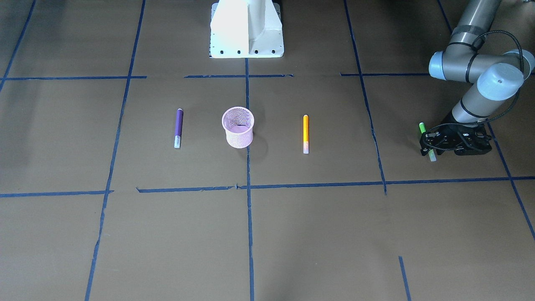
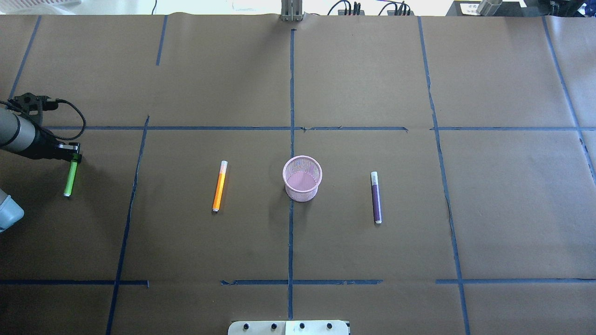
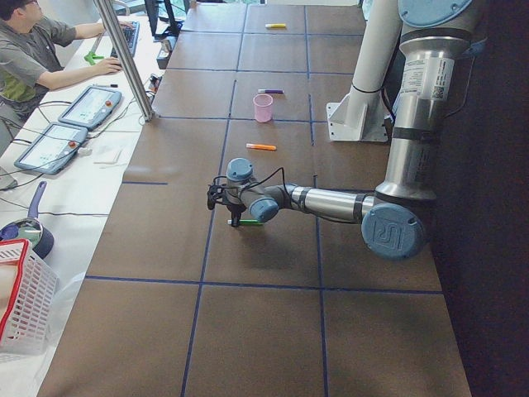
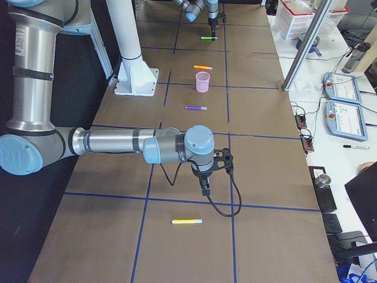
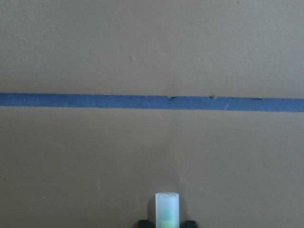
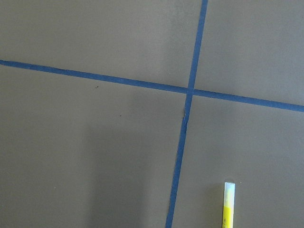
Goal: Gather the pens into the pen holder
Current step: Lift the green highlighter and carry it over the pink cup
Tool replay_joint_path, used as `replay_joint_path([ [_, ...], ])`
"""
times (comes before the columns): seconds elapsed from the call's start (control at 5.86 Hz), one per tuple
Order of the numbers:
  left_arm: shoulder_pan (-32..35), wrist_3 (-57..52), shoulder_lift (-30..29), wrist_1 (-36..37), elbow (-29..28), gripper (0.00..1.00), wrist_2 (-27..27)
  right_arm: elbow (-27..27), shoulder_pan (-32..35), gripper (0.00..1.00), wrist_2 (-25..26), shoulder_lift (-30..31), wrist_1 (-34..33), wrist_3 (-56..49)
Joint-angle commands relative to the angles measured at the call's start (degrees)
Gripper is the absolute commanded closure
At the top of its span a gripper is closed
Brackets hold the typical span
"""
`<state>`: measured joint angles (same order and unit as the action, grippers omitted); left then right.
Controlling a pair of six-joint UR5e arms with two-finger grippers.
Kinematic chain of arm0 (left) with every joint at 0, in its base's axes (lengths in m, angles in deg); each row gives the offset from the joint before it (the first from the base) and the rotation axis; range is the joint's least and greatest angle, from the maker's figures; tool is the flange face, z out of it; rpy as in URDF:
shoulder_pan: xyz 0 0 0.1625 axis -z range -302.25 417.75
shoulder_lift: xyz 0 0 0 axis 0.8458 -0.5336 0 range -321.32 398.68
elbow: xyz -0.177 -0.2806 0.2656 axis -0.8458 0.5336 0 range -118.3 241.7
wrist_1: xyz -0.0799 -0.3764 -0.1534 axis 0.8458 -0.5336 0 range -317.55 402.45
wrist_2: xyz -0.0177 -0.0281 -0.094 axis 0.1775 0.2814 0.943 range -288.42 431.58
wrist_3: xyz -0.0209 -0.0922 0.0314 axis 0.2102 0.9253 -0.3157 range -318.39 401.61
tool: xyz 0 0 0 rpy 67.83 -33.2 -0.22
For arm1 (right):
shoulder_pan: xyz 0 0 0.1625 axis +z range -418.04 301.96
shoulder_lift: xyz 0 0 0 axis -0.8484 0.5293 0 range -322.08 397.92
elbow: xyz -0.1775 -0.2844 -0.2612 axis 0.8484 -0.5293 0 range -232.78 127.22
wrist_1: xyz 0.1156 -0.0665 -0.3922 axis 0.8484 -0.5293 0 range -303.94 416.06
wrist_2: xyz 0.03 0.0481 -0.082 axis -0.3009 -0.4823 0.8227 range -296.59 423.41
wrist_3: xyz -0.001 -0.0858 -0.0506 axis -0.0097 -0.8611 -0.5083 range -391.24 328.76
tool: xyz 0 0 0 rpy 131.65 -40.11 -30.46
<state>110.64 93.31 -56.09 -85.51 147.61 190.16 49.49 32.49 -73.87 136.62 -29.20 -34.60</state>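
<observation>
The pink mesh pen holder (image 1: 238, 134) (image 2: 301, 187) stands upright at the table's middle. A purple pen (image 1: 179, 125) (image 2: 376, 197) lies flat on one side of it and an orange pen (image 1: 305, 131) (image 2: 219, 186) on the other, both apart from it. Far out on the robot's left, my left gripper (image 1: 429, 144) (image 2: 73, 159) is closing on the green pen (image 2: 70, 181) near its pale cap (image 5: 167, 208), low over the table. My right gripper (image 4: 204, 190) hangs above bare table; I cannot tell if it is open or shut.
A yellow pen (image 4: 187, 221) (image 6: 228, 209) lies near the right gripper at the table's right end. The white robot base (image 1: 246, 33) stands at the table edge. A person (image 3: 33, 50) sits at a side desk with pendants. A white basket (image 3: 21, 298) is there too.
</observation>
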Motion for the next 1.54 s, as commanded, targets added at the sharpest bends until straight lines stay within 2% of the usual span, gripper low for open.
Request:
replay_joint_path([
  [0.0, 0.2, -0.11, 0.46, 0.08, 1.45, 1.0, -1.05, -0.04, 0.0, 0.0, 0.0, 0.0, 0.0, 0.02],
  [0.17, 0.2, -0.02, 0.29, 0.08, 4.58, 1.0, -2.37, 0.04, 0.0, 0.0, 0.0, 0.0, 0.0, 0.02],
  [0.34, 0.2, -0.11, -0.23, 0.08, 11.23, 1.0, -2.55, 0.04, 0.0, 0.0, 0.0, 0.0, 0.0, 0.02],
  [0.68, 0.11, 0.06, -5.66, 0.08, 17.94, 1.0, -2.56, -0.13, 0.0, 0.0, 0.0, 0.0, 0.0, -0.06],
  [1.02, -3.02, 3.05, -12.42, -0.36, 20.25, 0.98, -2.82, -0.05, 0.0, 0.0, 0.0, 0.0, 0.0, 0.11],
  [1.2, -7.66, 6.97, -16.63, -0.45, 20.96, 0.99, -10.65, -0.13, 0.0, 0.0, 0.0, 0.0, 0.0, 0.11],
  [1.37, -16.24, 9.88, -19.28, -0.36, 22.01, 1.0, -21.26, -0.13, 0.0, 0.0, -0.09, 0.0, 0.09, 0.11],
])
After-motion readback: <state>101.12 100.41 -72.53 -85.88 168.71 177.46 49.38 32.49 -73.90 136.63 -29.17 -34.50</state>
